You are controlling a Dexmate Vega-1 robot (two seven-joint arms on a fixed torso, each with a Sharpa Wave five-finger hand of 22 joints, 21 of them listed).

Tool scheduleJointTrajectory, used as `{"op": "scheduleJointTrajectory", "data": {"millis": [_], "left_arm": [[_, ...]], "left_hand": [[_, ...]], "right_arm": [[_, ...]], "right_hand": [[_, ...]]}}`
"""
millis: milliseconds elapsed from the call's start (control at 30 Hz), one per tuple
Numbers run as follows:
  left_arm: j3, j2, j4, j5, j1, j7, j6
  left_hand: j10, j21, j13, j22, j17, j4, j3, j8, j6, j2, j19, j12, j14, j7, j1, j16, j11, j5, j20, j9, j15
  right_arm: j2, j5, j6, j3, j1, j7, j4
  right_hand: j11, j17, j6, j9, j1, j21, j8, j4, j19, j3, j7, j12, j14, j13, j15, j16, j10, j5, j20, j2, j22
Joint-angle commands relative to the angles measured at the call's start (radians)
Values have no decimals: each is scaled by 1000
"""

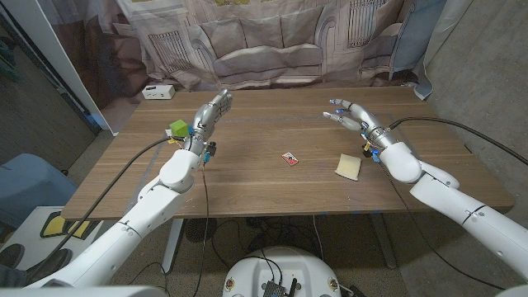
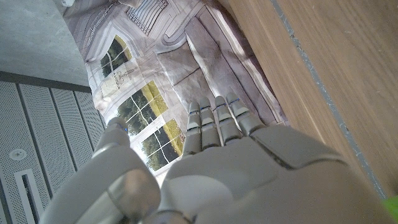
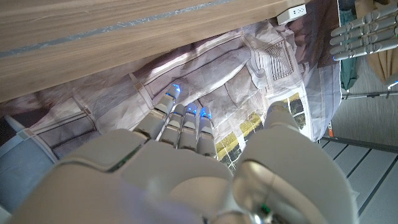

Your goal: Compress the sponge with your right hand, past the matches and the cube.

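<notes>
The wooden tabletop (image 1: 247, 173) carries everything, with a printed backdrop (image 1: 264, 41) of a sofa hanging behind it; both arms reach in over it from the near corners. The left hand (image 1: 209, 115) hovers at the left side with its fingers straight and close together, holding nothing; the green cube (image 1: 178, 129) sits just beside its wrist. The right hand (image 1: 353, 115) hangs over the right side, fingers spread wide and empty, its fingertips pointing left toward the middle. The pale yellow sponge (image 1: 349, 167) lies near the front right of the tabletop, just beside the right forearm and nearer the robot than the hand; nothing touches it, and it looks uncompressed. The small red matches box (image 1: 289, 158) lies left of the sponge, near the middle; a white box (image 1: 157, 91) rests at the far left corner.

By my judgement the task is barely begun; the right hand has yet to come onto the sponge, and the pressing is all still to do.
</notes>
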Motion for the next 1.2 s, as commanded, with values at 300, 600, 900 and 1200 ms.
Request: {"op": "scheduleJointTrajectory", "data": {"millis": [300,600,900,1200], "left_arm": [[-23,18,-1,-18,29,-31,-28],[-34,21,10,-54,35,-75,-65],[-21,7,31,-42,18,-73,-69],[-11,-9,41,-37,12,-52,-54]], "left_hand": [[-8,-10,3,5,6,-3,7,-4,-9,-1,-17,-3,-22,-1,3,-5,-5,-2,-4,2,-1],[-18,-12,3,5,5,-3,8,-5,-17,0,-29,-6,-34,-4,4,-6,1,-2,-4,2,-1],[-23,-14,3,5,5,-3,9,-7,-24,1,-38,-6,-40,-5,5,-5,-2,-2,-5,2,-3],[-28,-13,3,5,5,-3,10,-7,-29,2,-41,-7,-43,-5,5,-4,-2,-2,-6,2,-3]], "right_arm": [[113,230,84,-6,51,74,91],[169,253,131,-9,47,34,131],[235,397,241,-25,109,170,273],[286,499,283,-31,160,264,383]], "right_hand": [[2,-1,14,3,-15,5,8,1,1,-3,4,4,0,3,1,12,6,-3,1,-2,3],[7,-1,22,3,-24,6,10,4,2,-7,6,6,3,3,0,15,10,-5,2,-5,3],[7,-2,22,3,-38,11,8,7,14,-14,8,5,7,3,0,18,9,-5,-3,-11,3],[5,-2,9,3,-53,10,2,11,12,-21,10,2,0,3,2,16,0,-5,1,-16,2]]}}
